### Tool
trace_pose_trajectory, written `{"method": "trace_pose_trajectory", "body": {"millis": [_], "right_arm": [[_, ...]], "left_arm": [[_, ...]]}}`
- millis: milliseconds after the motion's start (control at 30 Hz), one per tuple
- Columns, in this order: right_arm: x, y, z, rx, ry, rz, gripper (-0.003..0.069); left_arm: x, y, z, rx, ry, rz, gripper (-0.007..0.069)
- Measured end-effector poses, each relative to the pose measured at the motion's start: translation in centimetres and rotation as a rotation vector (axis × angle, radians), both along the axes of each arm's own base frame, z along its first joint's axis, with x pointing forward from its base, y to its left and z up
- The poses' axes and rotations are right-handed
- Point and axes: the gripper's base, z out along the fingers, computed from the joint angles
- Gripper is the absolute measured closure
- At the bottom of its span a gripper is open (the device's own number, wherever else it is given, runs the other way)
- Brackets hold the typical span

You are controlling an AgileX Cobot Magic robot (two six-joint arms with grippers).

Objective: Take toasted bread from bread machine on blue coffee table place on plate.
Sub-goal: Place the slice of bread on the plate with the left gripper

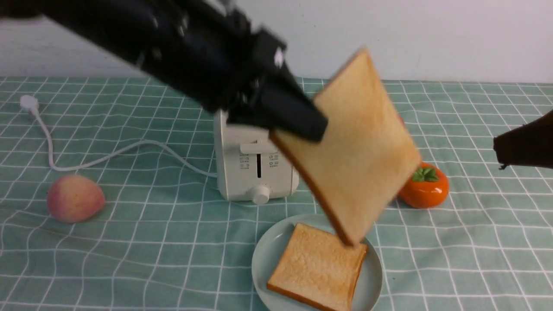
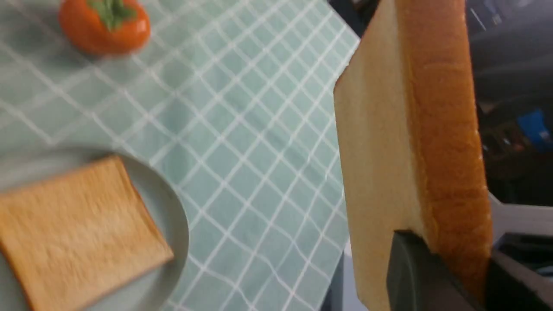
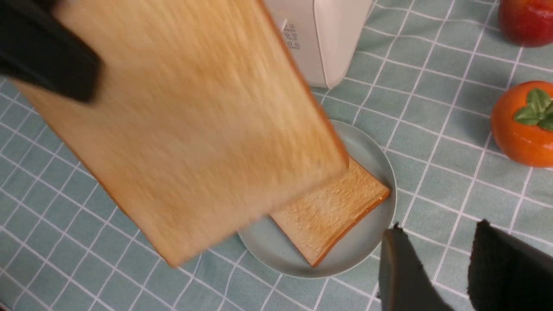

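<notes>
My left gripper (image 1: 302, 125) is shut on a slice of toasted bread (image 1: 358, 151) and holds it tilted in the air, its low corner high above the plate (image 1: 265, 255). The wrist view shows the jaws clamped on that slice (image 2: 414, 142). A second slice (image 1: 317, 268) lies flat on the plate. The cream-white bread machine (image 1: 255, 166) stands behind the plate on the blue grid cloth (image 1: 129, 242); its slots are hidden by my arm. My right gripper (image 3: 436, 233) is open and empty, hovering right of the plate (image 3: 363, 242).
An orange persimmon-like fruit (image 1: 425, 188) sits right of the toaster. A peach (image 1: 74, 198) lies at the left. The white cord (image 1: 86, 160) runs from the toaster to a plug at the far left. A red fruit (image 3: 525, 19) lies behind the orange one.
</notes>
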Motion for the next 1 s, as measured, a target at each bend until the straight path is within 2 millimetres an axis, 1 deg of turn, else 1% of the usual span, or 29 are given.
{"method": "trace_pose_trajectory", "body": {"millis": [33, 67, 100, 133, 167, 200, 233, 300, 367, 433, 533, 567, 600, 633, 667, 700, 800, 867, 900, 967, 1000], "right_arm": [[0.0, 0.0, 0.0, 0.000, -0.001, 0.000, 0.0419], [0.0, 0.0, 0.0, 0.000, -0.001, 0.000, 0.0419], [0.0, 0.0, 0.0, 0.001, -0.002, -0.001, 0.0419], [0.0, 0.0, 0.0, 0.001, -0.002, -0.001, 0.0419], [0.0, 0.0, 0.0, 0.001, -0.002, -0.001, 0.0419], [0.0, 0.0, 0.0, 0.001, -0.002, -0.001, 0.0419], [0.0, 0.0, 0.0, 0.001, -0.002, -0.001, 0.0419], [0.0, 0.0, 0.0, 0.002, -0.004, -0.002, 0.0419], [0.0, 0.0, 0.0, 0.003, -0.005, -0.003, 0.0419], [0.0, 0.0, 0.0, 0.004, -0.006, -0.003, 0.0419], [0.0, 0.0, 0.0, 0.004, -0.006, -0.003, 0.0419], [0.0, 0.0, 0.0, 0.002, -0.005, -0.003, 0.0419], [0.0, 0.0, 0.0, 0.001, -0.005, -0.004, 0.0419], [0.0, -0.1, 0.0, -0.005, -0.005, -0.004, 0.0419], [0.0, -0.1, 0.0, -0.006, -0.004, -0.005, 0.0419], [0.0, -0.1, -0.1, -0.008, 0.010, -0.014, 0.0419], [-0.2, -0.2, -0.3, -0.008, 0.056, -0.033, 0.0419], [-0.6, -0.3, -0.4, -0.008, 0.073, -0.036, 0.0419], [-1.2, -0.4, -0.6, -0.008, 0.071, -0.035, 0.0419], [-2.2, -0.7, -1.1, -0.013, 0.055, -0.030, 0.0419], [-3.0, -0.9, -1.4, -0.015, 0.029, -0.027, 0.0419]], "left_arm": [[0.3, -0.2, -2.5, 0.008, 0.072, 0.022, 0.0568], [0.5, -0.2, -3.5, 0.009, 0.096, 0.040, 0.0568], [0.7, -0.3, -7.0, 0.018, 0.195, 0.096, 0.0568], [1.0, -0.3, -9.5, 0.023, 0.258, 0.149, 0.0568], [1.0, -0.2, -10.8, 0.022, 0.289, 0.187, 0.0568], [1.0, -0.2, -11.4, 0.029, 0.296, 0.202, 0.0568], [1.1, 0.0, -13.4, 0.044, 0.326, 0.252, 0.0568], [1.4, 0.2, -15.7, 0.078, 0.342, 0.306, 0.0568], [1.7, 0.3, -16.3, 0.092, 0.335, 0.330, 0.0561], [2.0, 0.4, -16.5, 0.101, 0.314, 0.362, 0.0536], [2.9, 0.6, -16.3, 0.105, 0.255, 0.426, 0.0449], [3.2, 0.7, -16.2, 0.109, 0.232, 0.451, 0.0402], [3.3, 0.7, -16.1, 0.109, 0.228, 0.455, 0.0391], [3.7, 0.9, -16.1, 0.117, 0.196, 0.487, 0.0298], [3.8, 0.9, -16.1, 0.120, 0.192, 0.489, 0.0285], [4.0, 1.1, -16.1, 0.140, 0.164, 0.498, 0.0153], [3.8, 1.3, -16.4, 0.200, 0.118, 0.459, 0.0011], [3.6, 1.7, -16.1, 0.234, 0.099, 0.449, -0.0024], [3.5, 2.2, -15.8, 0.255, 0.100, 0.464, -0.0034], [3.4, 3.3, -14.6, 0.269, 0.105, 0.516, -0.0036], [3.3, 4.2, -13.7, 0.271, 0.116, 0.562, -0.0034]]}}
